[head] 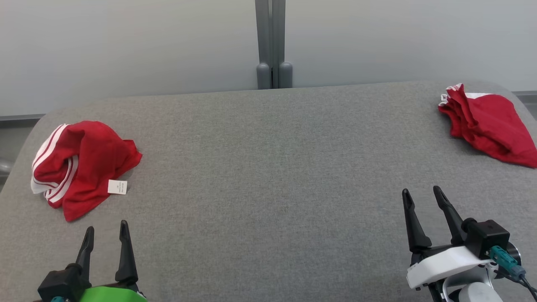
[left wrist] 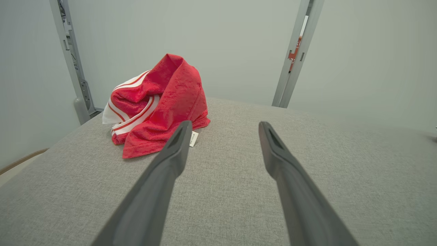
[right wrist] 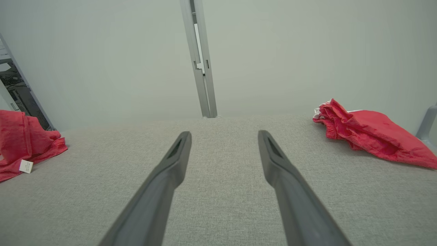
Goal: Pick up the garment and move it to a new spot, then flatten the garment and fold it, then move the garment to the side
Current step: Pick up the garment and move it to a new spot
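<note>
In the head view, the garment point(head: 84, 163) is lying crumpled at the left end of the grey table point(head: 268, 167), red with white stripes and a small white label point(head: 117, 186) showing. A second red cloth point(head: 491, 123) is lying at the far right corner. Nothing on either is showing which one to fold, so taking the left heap as the one to fold is only my judgement. The left tool point(head: 106, 226) is hovering just short of that heap, and the right tool point(head: 421, 191) is hovering near the right edge. Both have their fingers spread wide and are holding and touching nothing. In the left wrist view, the garment is sitting ahead and left of the parted fingers, in soft humped folds. It is looking light, limp and slightly slick, so it is likely to sag and slide once lifted. The raised fold on top, or the striped hem, is offering the best hold. In the right wrist view, the right tool point(right wrist: 224, 133) is pointing wide open over bare table, with the garment far left and the second cloth to the right, both well apart from it.
</note>
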